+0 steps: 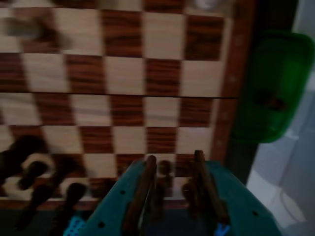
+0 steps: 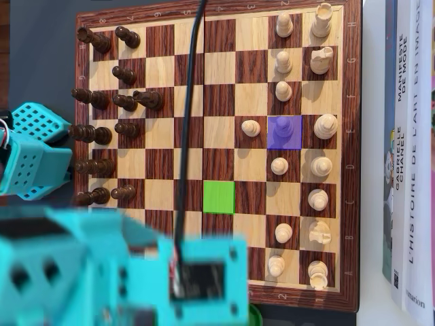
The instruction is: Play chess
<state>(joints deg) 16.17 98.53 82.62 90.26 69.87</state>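
Gripper [image 1: 173,160] enters the wrist view from the bottom edge: two brown fingers [image 1: 142,189] on a teal body, standing apart with a clear gap, so released, nothing between them. Tips sit over the near rows of the chessboard [image 1: 123,73], by its right border in that view. Blurry dark pieces [image 1: 37,169] cluster bottom left of the wrist view, and a couple more dark shapes show behind the fingers, too blurred to name. A green translucent object [image 1: 273,86] lies off the board's right edge; only a sliver of green [image 2: 254,315] shows at the bottom of the overhead view. The overhead view does not show the fingertips; the teal arm [image 2: 122,272] fills the bottom left and covers that corner of the chessboard [image 2: 224,68], with a black cable [image 2: 187,122] running up across the board. This view alone gives the full layout: dark pieces [image 2: 102,132] on the left columns, several crowded, and light pieces [image 2: 299,156] on the right columns. One light pawn [image 2: 251,127] stands forward of the rest. A purple highlighted square [image 2: 284,132] sits just right of it with a bishop inside, and a green highlighted square [image 2: 219,197] sits lower, near board centre, holding no piece. Books [image 2: 408,149] stand beside the board's right edge.
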